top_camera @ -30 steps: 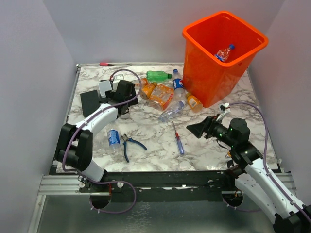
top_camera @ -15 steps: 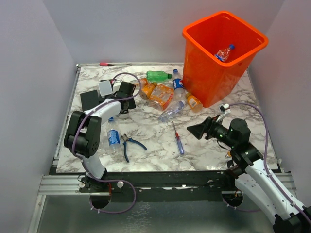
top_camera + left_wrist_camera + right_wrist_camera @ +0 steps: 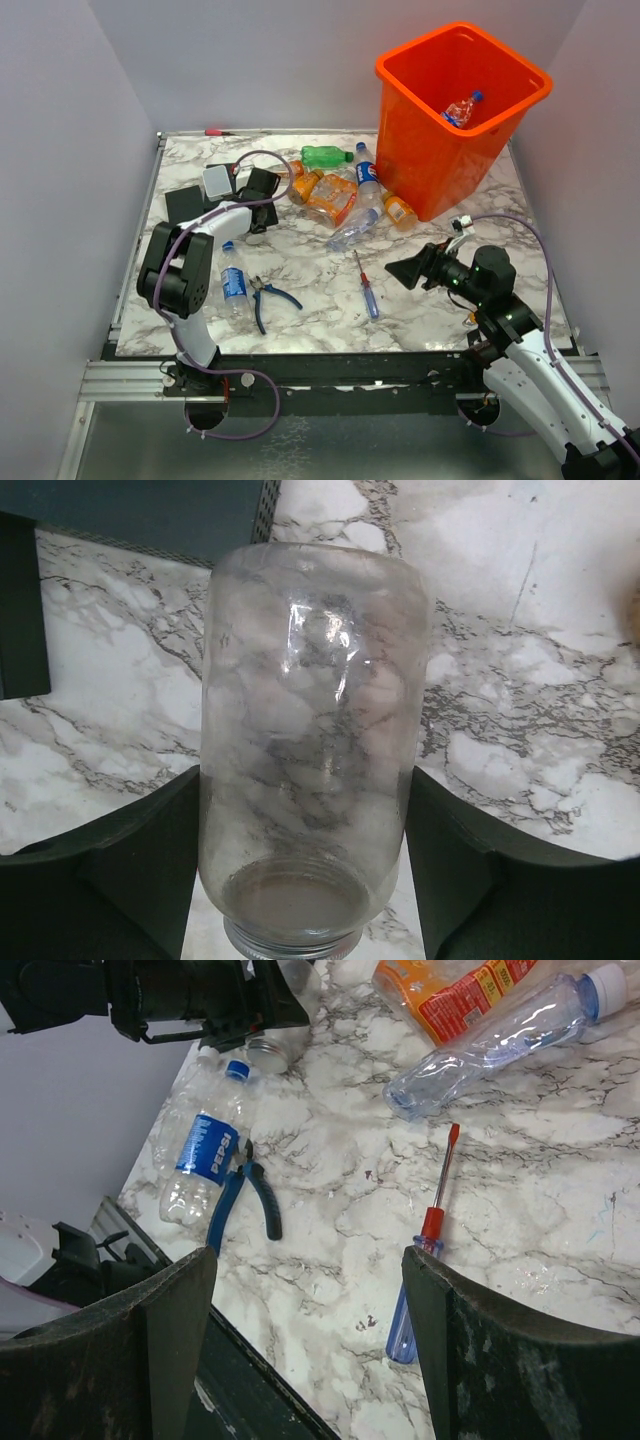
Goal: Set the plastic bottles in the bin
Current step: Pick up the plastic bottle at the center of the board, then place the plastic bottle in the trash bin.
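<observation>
Your overhead camera looks down on the whole marble table (image 3: pixel 320 275). Your left wrist camera sits close on a clear bottle (image 3: pixel 310 750). Your right wrist camera shares the screwdriver (image 3: pixel 425 1235), lower centre overhead.

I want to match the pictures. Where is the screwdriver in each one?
Top: screwdriver lies front of middle, right of the pliers.
Left wrist: not in it.
Right wrist: screwdriver at lower centre, handle nearest the camera.
Landmark: pliers, left of it in both.

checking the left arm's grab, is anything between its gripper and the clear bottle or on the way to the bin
Nothing between them: the clear bottle sits between the fingers of the left gripper. Other bottles lie between it and the bin; a lifted carry should clear them.
</observation>
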Robot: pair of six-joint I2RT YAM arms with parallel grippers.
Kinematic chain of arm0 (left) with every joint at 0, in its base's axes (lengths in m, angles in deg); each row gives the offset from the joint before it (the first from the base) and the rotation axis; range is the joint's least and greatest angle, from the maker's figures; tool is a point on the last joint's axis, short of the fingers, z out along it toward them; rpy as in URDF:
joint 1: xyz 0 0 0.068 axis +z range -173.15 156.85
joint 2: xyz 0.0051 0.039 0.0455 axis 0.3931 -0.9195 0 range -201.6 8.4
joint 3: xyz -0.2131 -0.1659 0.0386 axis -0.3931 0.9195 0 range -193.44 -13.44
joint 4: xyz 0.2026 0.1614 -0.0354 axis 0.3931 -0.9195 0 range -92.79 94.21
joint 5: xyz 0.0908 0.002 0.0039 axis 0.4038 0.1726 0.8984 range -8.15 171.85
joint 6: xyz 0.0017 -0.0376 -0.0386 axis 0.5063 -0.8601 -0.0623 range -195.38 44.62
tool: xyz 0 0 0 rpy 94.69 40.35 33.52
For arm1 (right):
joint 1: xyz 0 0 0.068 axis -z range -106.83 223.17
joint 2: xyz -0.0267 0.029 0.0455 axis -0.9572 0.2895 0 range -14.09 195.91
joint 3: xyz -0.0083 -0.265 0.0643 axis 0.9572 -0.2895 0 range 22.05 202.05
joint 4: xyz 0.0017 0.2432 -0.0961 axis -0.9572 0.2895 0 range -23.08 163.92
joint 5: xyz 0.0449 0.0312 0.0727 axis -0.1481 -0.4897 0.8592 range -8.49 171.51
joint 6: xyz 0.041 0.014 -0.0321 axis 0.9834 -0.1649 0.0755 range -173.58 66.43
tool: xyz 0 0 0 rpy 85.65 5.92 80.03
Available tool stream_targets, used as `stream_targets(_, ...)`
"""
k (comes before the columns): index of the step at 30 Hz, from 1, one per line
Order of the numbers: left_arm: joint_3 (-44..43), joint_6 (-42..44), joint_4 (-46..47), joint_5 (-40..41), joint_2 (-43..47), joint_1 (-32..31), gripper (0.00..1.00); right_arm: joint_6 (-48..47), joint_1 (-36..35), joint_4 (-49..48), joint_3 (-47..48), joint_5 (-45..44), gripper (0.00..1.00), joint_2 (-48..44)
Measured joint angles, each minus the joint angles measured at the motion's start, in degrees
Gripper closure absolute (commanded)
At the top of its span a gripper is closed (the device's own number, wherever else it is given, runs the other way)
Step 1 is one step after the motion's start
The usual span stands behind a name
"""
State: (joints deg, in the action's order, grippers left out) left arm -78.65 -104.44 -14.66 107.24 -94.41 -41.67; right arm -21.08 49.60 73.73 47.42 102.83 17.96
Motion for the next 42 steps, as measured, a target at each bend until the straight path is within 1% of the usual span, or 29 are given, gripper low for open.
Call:
stream_targets(3, 1.20, -0.48, 1.25, -2.14, 1.14, 0.04, 0.50, -0.02, 0.00, 0.00, 0.00, 0.48, 0.22, 0.09)
stream_targets(6, 5.11, -2.75, 3.06, -6.16, 5.42, 0.04, 0.52, 0.02, 0.00, -0.20, 0.00, 1.95, 0.22, 0.85)
stream_targets(10, 16.28, -11.04, 11.37, -14.49, 18.84, -0.72, 0.52, 0.46, -0.31, -2.19, 0.02, 4.17, 0.20, 3.56)
stream_targets(12, 22.69, -16.31, 16.90, -16.79, 26.45, -2.95, 0.52, 0.68, -1.70, -3.76, 0.02, 4.50, 0.18, 5.99)
stream_targets(14, 27.30, -21.09, 21.53, -17.42, 31.98, -6.71, 0.53, 0.83, -4.85, -5.14, 0.31, 4.00, 0.16, 9.03)
stream_targets(17, 31.91, -27.56, 27.26, -16.98, 37.53, -14.49, 0.53, 0.96, -11.52, -6.60, 1.75, 2.10, 0.15, 14.86)
stream_targets(19, 34.58, -30.77, 31.04, -15.32, 40.41, -19.02, 0.54, 1.18, -15.56, -8.24, 3.30, 0.74, 0.09, 19.12)
stream_targets(22, 37.44, -33.09, 35.10, -12.87, 43.67, -22.73, 0.56, 2.23, -19.87, -11.63, 4.68, -1.09, 0.05, 23.78)
stream_targets(29, 43.63, -34.95, 43.45, -8.92, 50.82, -26.23, 0.58, 4.79, -23.10, -18.82, 7.54, -5.84, 0.03, 29.49)
stream_targets(34, 46.03, -35.23, 47.71, -4.98, 54.84, -29.00, 0.60, 8.13, -24.74, -25.40, 9.92, -9.84, 0.03, 34.56)
stream_targets(42, 48.30, -36.85, 52.65, -0.42, 57.44, -30.62, 0.62, 9.75, -27.32, -29.05, 12.96, -12.20, 0.06, 39.45)
